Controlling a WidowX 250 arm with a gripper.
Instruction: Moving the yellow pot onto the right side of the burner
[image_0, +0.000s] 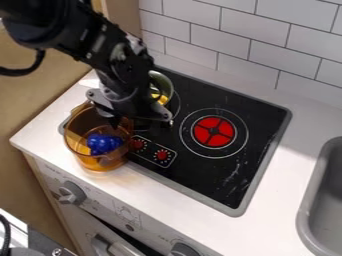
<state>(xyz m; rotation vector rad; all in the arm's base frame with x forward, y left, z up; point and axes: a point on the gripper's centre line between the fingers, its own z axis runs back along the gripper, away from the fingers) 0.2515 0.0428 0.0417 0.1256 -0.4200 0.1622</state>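
Hanging at yel. pot (100, 162): gripper (121, 119); blue obj. (103, 143) inside; green pan (162, 82) near

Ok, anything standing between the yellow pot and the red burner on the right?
Only two red knobs on the stovetop, just right of the yellow pot; nothing else visible stands before the red burner. The greenish bowl is farther back.

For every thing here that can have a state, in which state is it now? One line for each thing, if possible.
Yellow pot: upright, without lid, near the stove's front left corner
Blue object: inside the yellow pot
Gripper: low, at the yellow pot's rim
Green-grey pot: partly behind the arm, something yellow in it
Burner: red in the centre; heat, cannot tell
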